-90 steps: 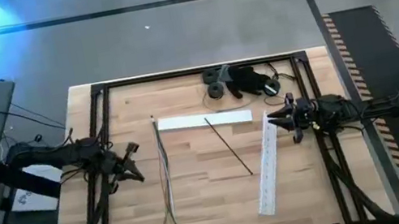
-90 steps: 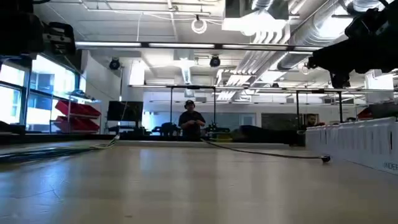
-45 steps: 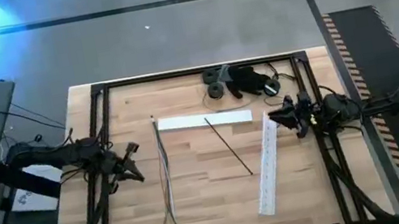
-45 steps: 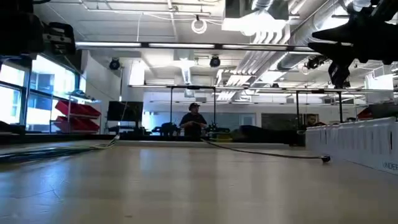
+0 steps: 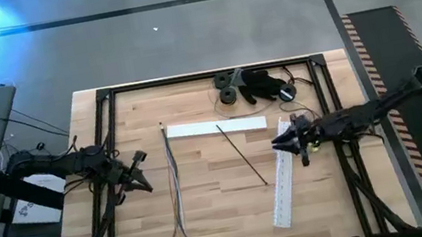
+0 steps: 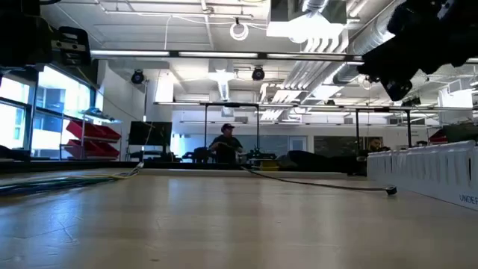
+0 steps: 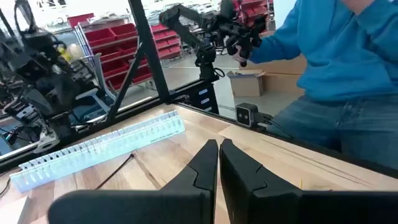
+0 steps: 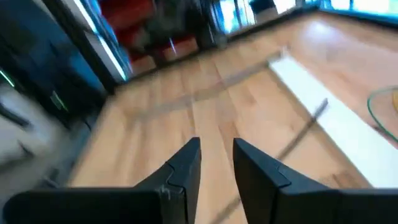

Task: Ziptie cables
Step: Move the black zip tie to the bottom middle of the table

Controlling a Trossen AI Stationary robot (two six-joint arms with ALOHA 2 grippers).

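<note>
Thin floppy dark-grey cables [image 5: 174, 182] lie loose on wooden table [image 5: 210, 214], just beside left gripper [image 5: 140, 172], fingers together, empty. Right gripper [image 5: 278, 143], fingers slightly apart, hovers over white flat strip [image 5: 282, 184], well apart from cables. Likely light, limp, slippery (pinch bundle mid-length).

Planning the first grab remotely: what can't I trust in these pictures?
- Cables: too thin in the high view to count.
- Right wrist view: motion-blurred; the thin zip tie is smeared.
- Low view: the right gripper is a dark shape against ceiling lights.
- Zip ties: only one that I can make out.
</note>
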